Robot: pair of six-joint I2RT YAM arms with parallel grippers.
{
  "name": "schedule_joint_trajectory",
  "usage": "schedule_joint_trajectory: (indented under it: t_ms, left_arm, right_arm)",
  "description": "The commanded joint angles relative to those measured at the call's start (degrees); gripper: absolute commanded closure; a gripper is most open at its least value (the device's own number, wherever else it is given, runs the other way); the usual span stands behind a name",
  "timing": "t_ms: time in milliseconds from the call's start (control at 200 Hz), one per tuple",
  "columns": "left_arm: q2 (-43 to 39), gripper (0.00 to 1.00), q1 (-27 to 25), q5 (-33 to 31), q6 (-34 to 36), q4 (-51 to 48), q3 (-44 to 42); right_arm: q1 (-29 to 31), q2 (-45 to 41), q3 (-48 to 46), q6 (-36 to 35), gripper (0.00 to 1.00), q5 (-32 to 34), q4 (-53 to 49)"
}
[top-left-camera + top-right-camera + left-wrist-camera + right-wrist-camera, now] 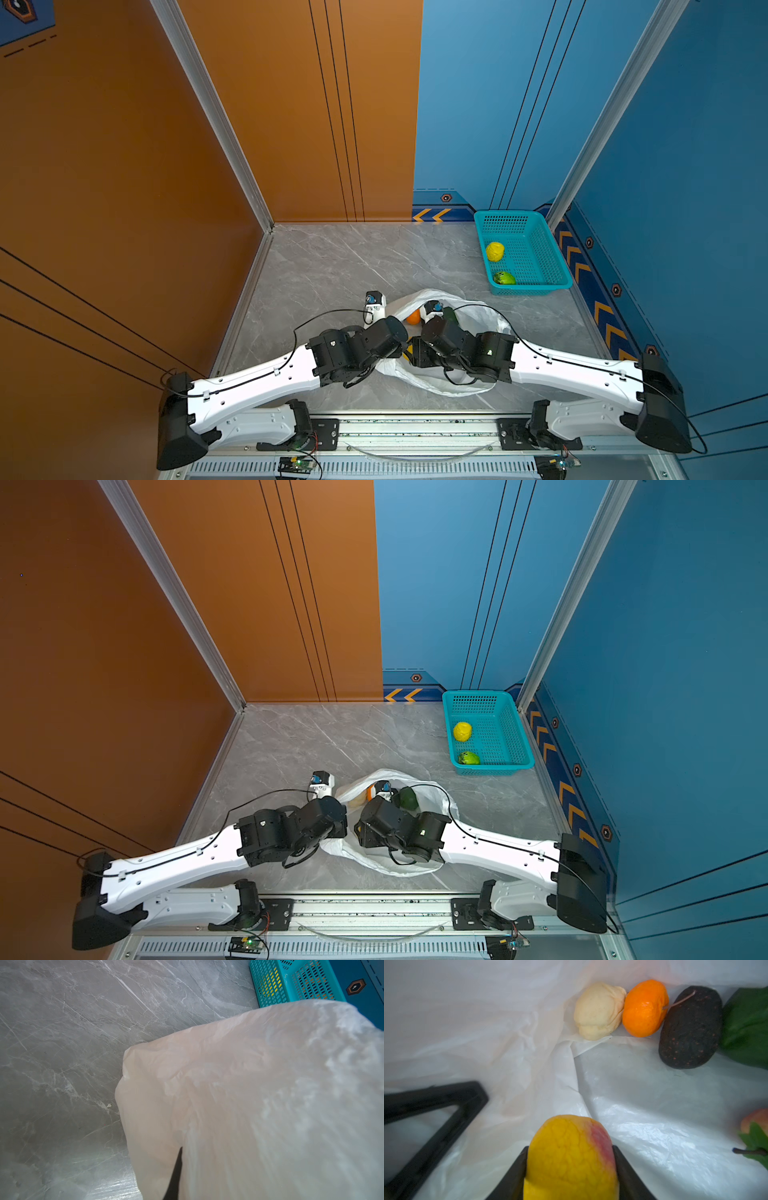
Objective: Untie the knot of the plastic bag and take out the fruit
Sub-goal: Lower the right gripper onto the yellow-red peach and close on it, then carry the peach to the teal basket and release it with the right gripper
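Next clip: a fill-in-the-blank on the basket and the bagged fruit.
The teal perforated plastic basket holds ___ fruits.
The right gripper is shut on the red-blushed yellow fruit, not yet in the ___.
In the thin white plastic bag, the ___ fruit lies between the cream-white lumpy fruit and the black avocado-like fruit.
Missing: two; basket; orange.

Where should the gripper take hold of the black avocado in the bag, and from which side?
Probably across the short width of the avocado, toward the end away from the orange, coming down through the open mouth of the bag. It lies flat on its side, and the orange crowds its other end.
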Motion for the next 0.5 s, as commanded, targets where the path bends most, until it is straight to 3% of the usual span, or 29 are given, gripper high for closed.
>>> schedule_joint_trajectory:
  t_ms: [0, 310, 496]
  left_arm:
    - [-0.3, 1.00, 0.6, -1.4, 0.8, 0.3, 1.3]
    - [0.3, 1.00, 1.2, -1.1, 1.3, 0.3, 1.6]
    - [0.4, 1.00, 1.1, -0.9, 1.1, 0.4, 1.7]
  right_arm:
    - [1.4, -2.8, 4.0, -2.3, 0.54, 1.5, -8.9]
    - [1.4, -8.6, 11.0, -3.7, 0.54, 1.2, -18.2]
    - [-3.0, -10.4, 18.0, -7.0, 0.53, 1.3, -22.7]
